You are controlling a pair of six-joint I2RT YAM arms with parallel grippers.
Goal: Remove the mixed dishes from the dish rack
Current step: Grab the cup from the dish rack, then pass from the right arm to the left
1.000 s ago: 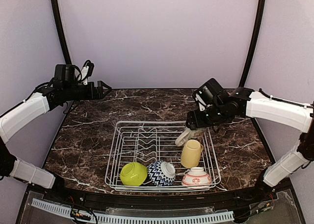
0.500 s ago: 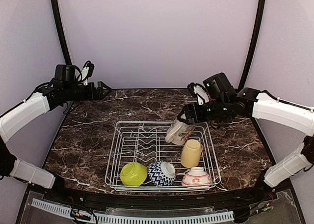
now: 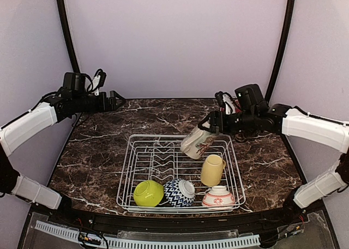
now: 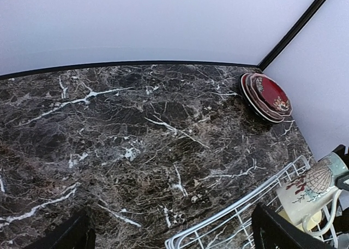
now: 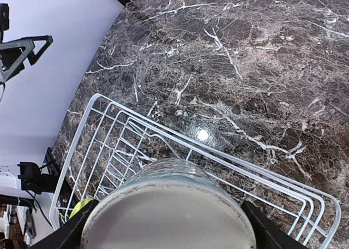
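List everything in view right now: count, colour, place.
dish rack: 1, white wire, middle of the table
cream mug: 1, cream with a shell print, tilted in the air over the rack's back right, held
yellow mug: 1, yellow, in the rack, right side
lime bowl: 1, lime, rack front left
navy-zigzag bowl: 1, navy and white, rack front middle
pink-white bowl: 1, pink and white, rack front right
plates: one stack, count unclear, red top with dark rim, on the table near its back right corner
table: 1, dark marble
left gripper: open, empty, over the table's back left
right gripper: shut on the cream mug
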